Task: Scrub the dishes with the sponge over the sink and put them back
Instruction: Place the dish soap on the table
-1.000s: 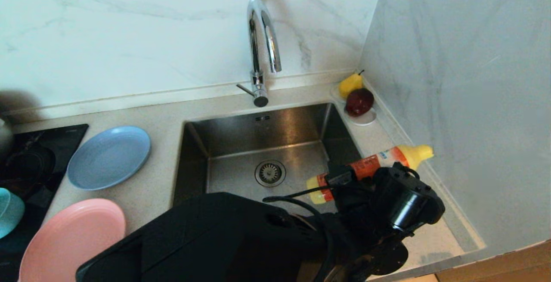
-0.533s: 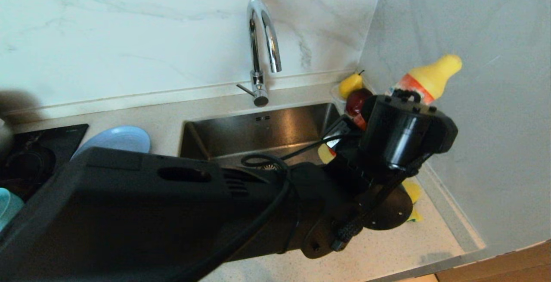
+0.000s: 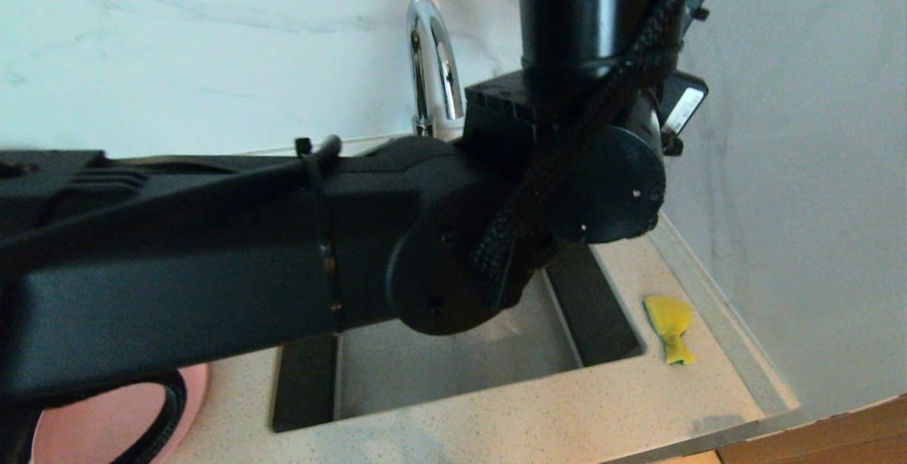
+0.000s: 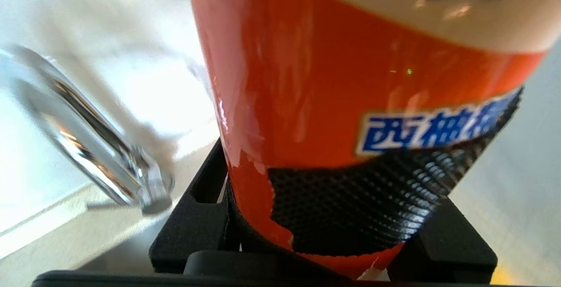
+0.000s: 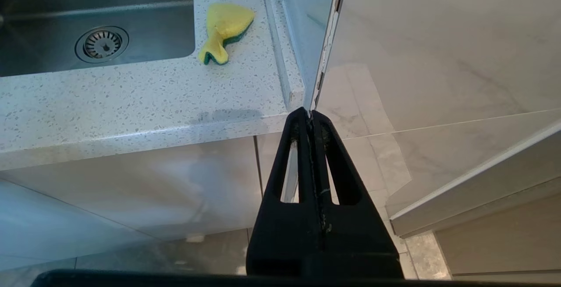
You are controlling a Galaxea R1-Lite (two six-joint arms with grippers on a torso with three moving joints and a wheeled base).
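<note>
Beside the tall curved chrome tap, the left gripper clamps an orange-labelled plastic bottle, while the right gripper, fingers pressed together, hangs parked.

The sponge lies on the counter just right of the sink, near the side wall. The tap stands behind the sink. A plate sits on the counter to the sink's left (mostly hidden by the left arm).
</note>
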